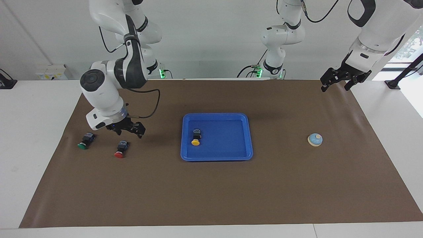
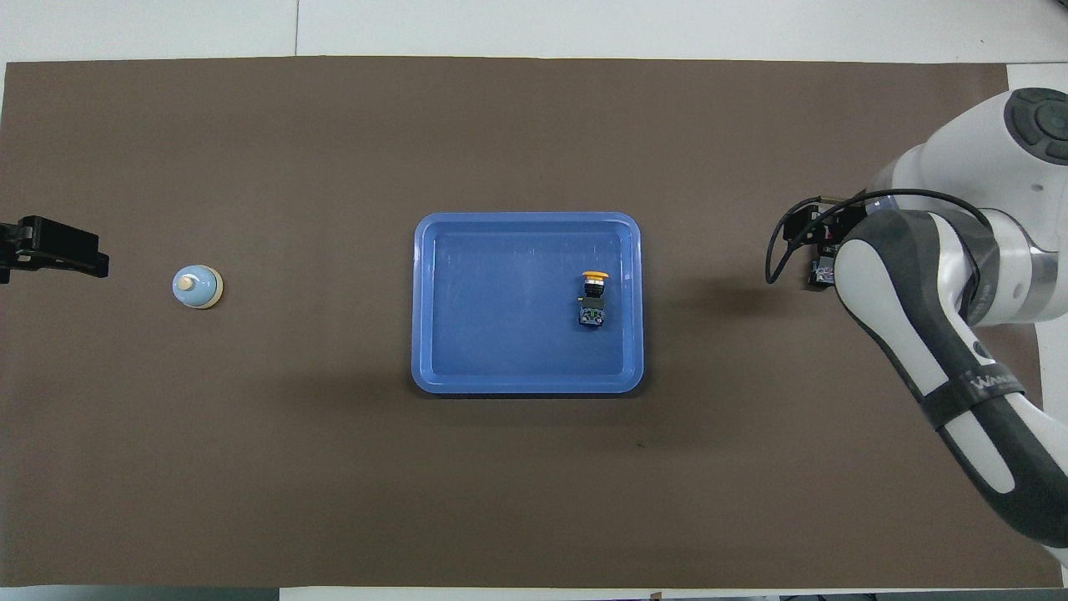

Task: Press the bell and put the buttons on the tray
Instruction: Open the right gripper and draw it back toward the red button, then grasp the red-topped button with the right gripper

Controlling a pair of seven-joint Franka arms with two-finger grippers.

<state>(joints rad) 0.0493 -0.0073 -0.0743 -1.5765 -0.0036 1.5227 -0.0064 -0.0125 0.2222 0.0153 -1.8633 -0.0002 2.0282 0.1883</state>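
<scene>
**One button in, two to go**

Brown mat covers the desk. Yellow button lies in the blue tray at mid-desk. Red button and green button sit on the mat toward the right arm's end. Right gripper hangs above the red one, fingers spread, empty. Left gripper waits over its corner, fingers spread. Bell stands nearby; whether pressed, cannot tell.

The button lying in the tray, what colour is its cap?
Yellow. The button in the tray has a yellow cap, clearest in the facing view.
</scene>
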